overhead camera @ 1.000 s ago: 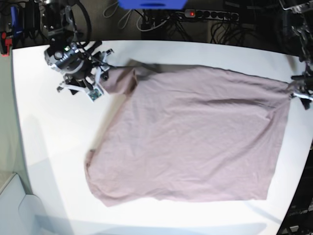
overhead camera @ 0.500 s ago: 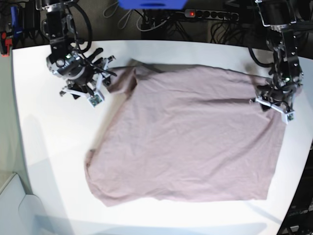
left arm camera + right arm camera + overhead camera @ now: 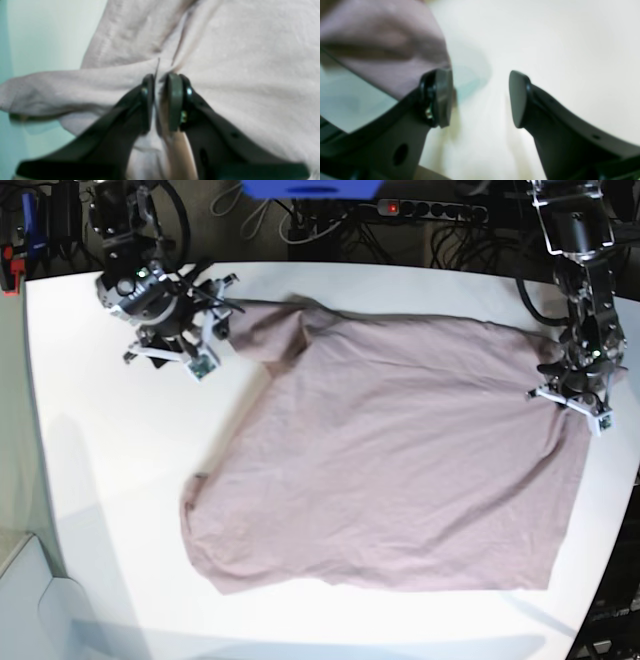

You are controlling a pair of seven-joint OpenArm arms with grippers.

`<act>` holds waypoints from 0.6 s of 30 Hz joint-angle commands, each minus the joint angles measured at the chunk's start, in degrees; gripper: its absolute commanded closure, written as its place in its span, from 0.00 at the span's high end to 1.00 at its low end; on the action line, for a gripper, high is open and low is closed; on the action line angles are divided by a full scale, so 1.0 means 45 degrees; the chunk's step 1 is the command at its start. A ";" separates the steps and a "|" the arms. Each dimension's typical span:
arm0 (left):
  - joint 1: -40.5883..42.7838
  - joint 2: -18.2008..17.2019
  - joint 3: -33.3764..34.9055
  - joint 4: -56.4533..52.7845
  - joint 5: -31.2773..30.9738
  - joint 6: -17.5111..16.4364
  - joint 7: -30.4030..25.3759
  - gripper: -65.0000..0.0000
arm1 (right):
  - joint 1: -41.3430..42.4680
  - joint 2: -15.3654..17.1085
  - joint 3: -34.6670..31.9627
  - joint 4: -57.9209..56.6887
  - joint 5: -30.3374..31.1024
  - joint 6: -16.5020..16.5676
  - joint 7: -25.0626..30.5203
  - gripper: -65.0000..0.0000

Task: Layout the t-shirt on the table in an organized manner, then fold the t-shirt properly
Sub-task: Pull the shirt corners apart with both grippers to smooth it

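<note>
The dusty-pink t-shirt lies spread and wrinkled across the white table. At its right edge my left gripper holds the cloth. In the left wrist view its jaws are pinched shut on a raised fold of the t-shirt. My right gripper is at the shirt's back-left corner. In the right wrist view it stands open over bare table, with the t-shirt bunched against the outside of its left finger.
Behind the table's far edge lie a power strip, cables and a blue object. The table's right edge runs close to my left gripper. A pale object sits off the table at the lower left.
The left gripper has closed on a fold at the shirt's right edge. The right arm has barely moved, and the shirt's back-left corner is still close to it.
</note>
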 commanded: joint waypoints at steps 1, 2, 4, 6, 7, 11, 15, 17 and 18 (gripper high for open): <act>0.0106 -0.0114 -0.0020 -0.0045 0.0117 0.0128 0.0826 0.16 | 0.0037 0.0008 -0.0208 0.0238 0.0128 0.0098 0.0267 0.56; 0.0125 -0.0114 -0.0020 -0.0025 0.0117 0.0128 0.0826 0.16 | 0.0017 0.0008 -0.0422 0.0258 0.0128 0.0098 0.0267 0.56; 0.0145 -0.0094 -0.0040 -0.0025 0.0117 0.0128 0.0826 0.16 | -0.0178 0.0008 -0.0774 0.0336 0.0147 0.0098 0.0169 0.56; 0.0184 -0.0055 -0.0040 -0.0025 0.0117 0.0128 0.0826 0.16 | -0.0295 -0.0207 -0.1145 0.0336 0.0147 0.0098 0.0169 0.56; 0.0184 -0.0055 -0.0040 -0.0025 0.0117 0.0128 0.0826 0.16 | -0.0295 -0.0325 -0.1243 0.0297 0.0147 0.0098 0.0169 0.56; 0.0203 -0.0036 -0.0040 -0.0025 0.0117 0.0128 0.0826 0.16 | -0.0295 -0.0539 -0.1497 0.0219 0.0147 0.0098 0.0169 0.56; 0.0203 -0.0036 -0.0040 -0.0006 0.0117 0.0128 0.0826 0.16 | -0.0295 -0.0579 -0.1419 0.0219 0.0128 0.0098 0.0169 0.56; 0.0203 -0.0036 -0.0040 -0.0006 0.0117 0.0128 0.0826 0.16 | -0.0295 -0.0520 -0.1399 0.0219 0.0128 0.0098 0.0169 0.56; 0.0223 -0.0036 -0.0040 -0.0006 0.0117 0.0128 0.0826 0.16 | -0.0295 -0.0520 -0.1399 0.0199 0.0128 0.0098 0.0169 0.56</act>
